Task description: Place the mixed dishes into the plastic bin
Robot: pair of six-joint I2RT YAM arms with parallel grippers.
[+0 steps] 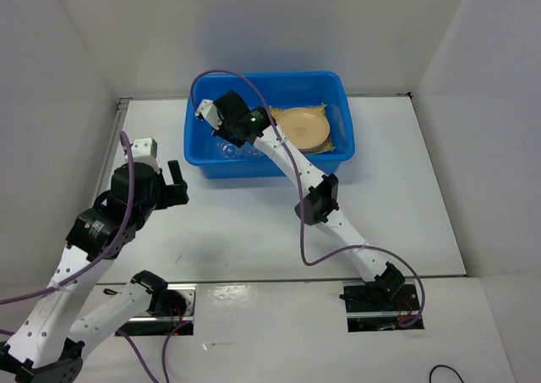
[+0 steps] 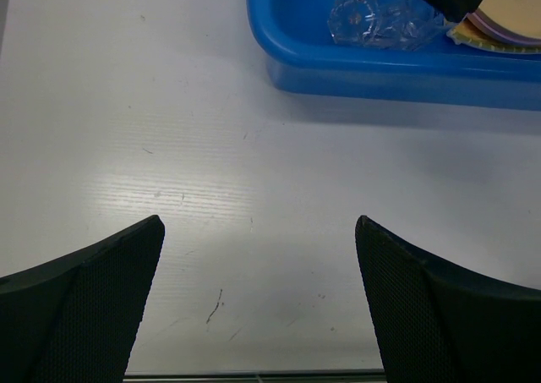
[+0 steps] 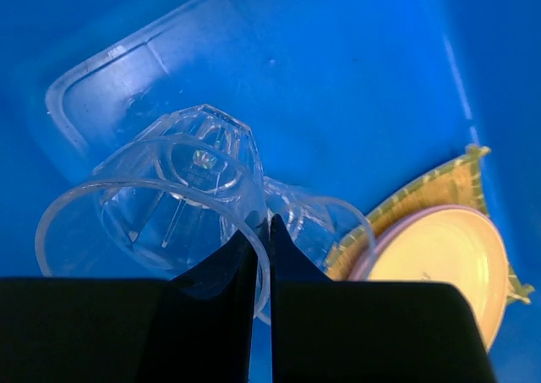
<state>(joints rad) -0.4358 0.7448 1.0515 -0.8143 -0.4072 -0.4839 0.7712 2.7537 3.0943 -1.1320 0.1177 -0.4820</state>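
Observation:
The blue plastic bin (image 1: 270, 165) stands at the back of the table. In it lie the tan-yellow plate (image 1: 303, 128) on the pink plate, whose rim just shows (image 3: 362, 263), both on the woven yellow mat (image 3: 431, 188). My right gripper (image 3: 264, 222) is inside the bin's left half, shut on the rim of a clear cup (image 3: 161, 205) that is tilted on its side. The second clear cup (image 3: 325, 222) lies just to its right. My left gripper (image 2: 258, 227) is open and empty over the bare table, left of and in front of the bin (image 2: 406, 66).
White walls close in the table on the left, back and right. The right arm (image 1: 317, 201) stretches diagonally across the table's middle to the bin. The two arm bases sit at the near edge.

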